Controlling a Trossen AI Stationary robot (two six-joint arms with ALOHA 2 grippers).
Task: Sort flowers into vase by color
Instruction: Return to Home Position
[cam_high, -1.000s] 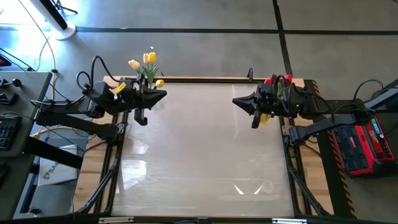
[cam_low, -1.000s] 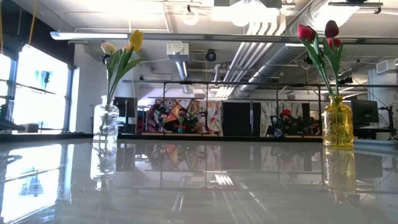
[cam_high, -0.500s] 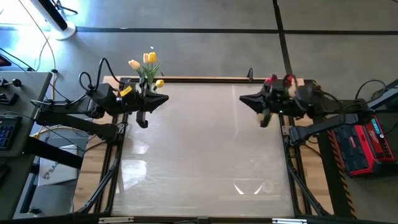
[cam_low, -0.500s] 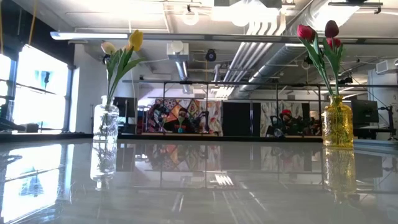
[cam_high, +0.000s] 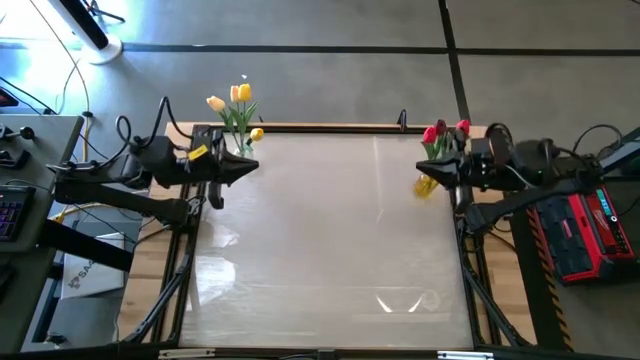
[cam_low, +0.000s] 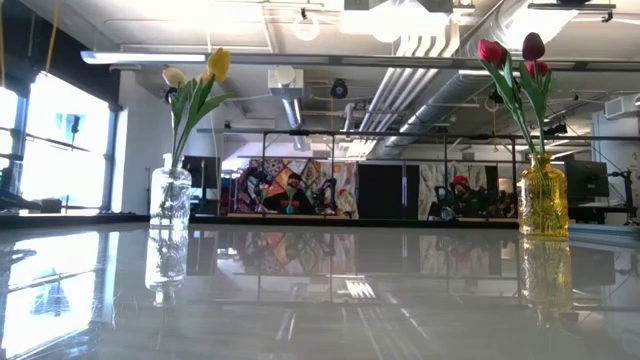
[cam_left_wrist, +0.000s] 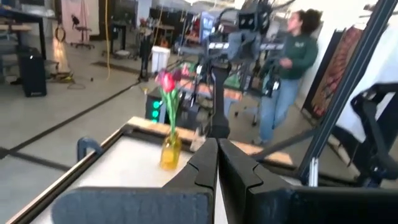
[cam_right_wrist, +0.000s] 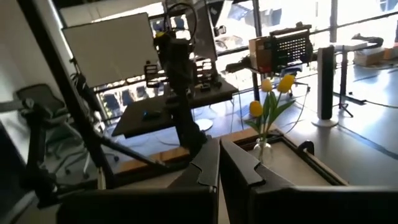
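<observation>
Yellow tulips (cam_low: 205, 75) stand in clear vase (cam_low: 170, 200) at far left corner of bench (cam_high: 320, 260). Red and maroon tulips (cam_low: 512, 55) stand in amber vase (cam_low: 543, 200) at far right corner. Both vases upright, well apart. Left gripper (cam_left_wrist: 217, 149) is held high above level of clear vase at left bench edge, fingers pressed together, holding nothing. Right gripper (cam_right_wrist: 219, 149) is held high above level of amber vase at right edge, fingers also together, empty. Person in green top (cam_left_wrist: 292, 56) stands in room beyond amber vase, seen in left wrist view.
</observation>
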